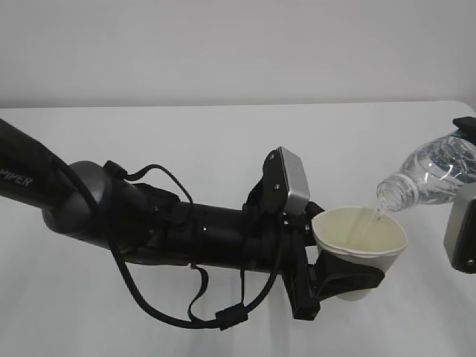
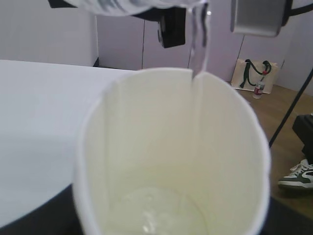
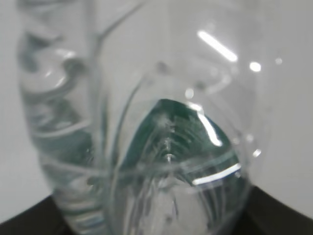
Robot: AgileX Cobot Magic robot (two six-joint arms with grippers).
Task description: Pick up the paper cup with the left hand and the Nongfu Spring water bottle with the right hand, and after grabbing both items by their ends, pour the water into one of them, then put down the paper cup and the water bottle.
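My left gripper (image 1: 349,279), on the black arm marked PIPER, is shut on the lower body of the white paper cup (image 1: 361,238) and holds it upright above the table. In the left wrist view the cup (image 2: 171,161) fills the picture, with a little water (image 2: 161,215) pooled at its bottom. At the right edge my right gripper (image 1: 465,167) is shut on the base end of the clear Nongfu Spring water bottle (image 1: 431,175). The bottle tilts neck-down over the cup's rim. A thin stream of water (image 1: 379,216) runs from its mouth into the cup. The bottle (image 3: 161,147) fills the right wrist view.
The white table (image 1: 186,141) lies under both arms. The left arm's cables (image 1: 208,297) hang low over it. Beyond the table's edge, the left wrist view shows a floor with a bag (image 2: 254,73) and a shoe (image 2: 298,176).
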